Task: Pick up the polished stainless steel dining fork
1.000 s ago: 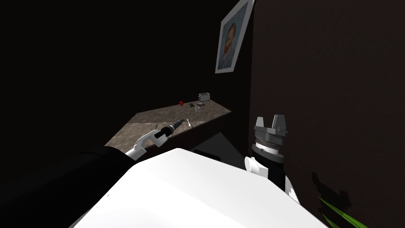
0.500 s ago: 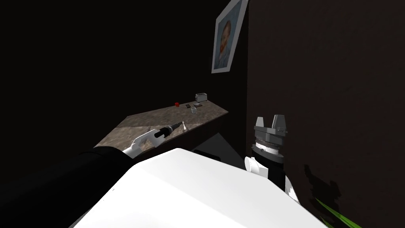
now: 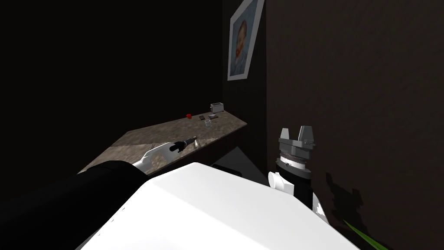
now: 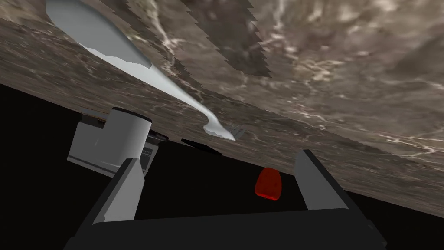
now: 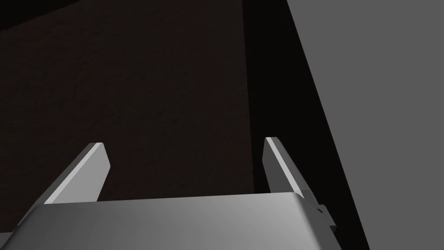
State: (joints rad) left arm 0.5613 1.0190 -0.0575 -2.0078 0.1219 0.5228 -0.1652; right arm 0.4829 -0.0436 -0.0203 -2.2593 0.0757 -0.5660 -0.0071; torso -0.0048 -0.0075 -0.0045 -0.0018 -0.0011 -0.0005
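Marbled counter (image 3: 147, 130), toaster (image 3: 217, 106), red object (image 3: 188, 116), small cup (image 3: 208, 123), framed portrait (image 3: 241, 41)

The left end effector (image 4: 219, 160) had two flat, light grey fingers (image 4: 125, 191) on a black box. Its arm (image 3: 156, 152) was white with a black wrist (image 3: 175, 146). The right end effector (image 3: 296, 132) had grey wedge-shaped fingers. Below it came a ribbed dark collar (image 3: 296, 152), a white band (image 3: 295, 164) and a black forearm (image 3: 303, 191).

Home kitchen, I'd say: brown marbled counter (image 3: 147, 130) in front of me, toaster (image 3: 217, 107) at its far end, cup (image 3: 208, 123) and fork (image 4: 138, 65) on it, framed portrait (image 3: 241, 41) on the wall above that end.
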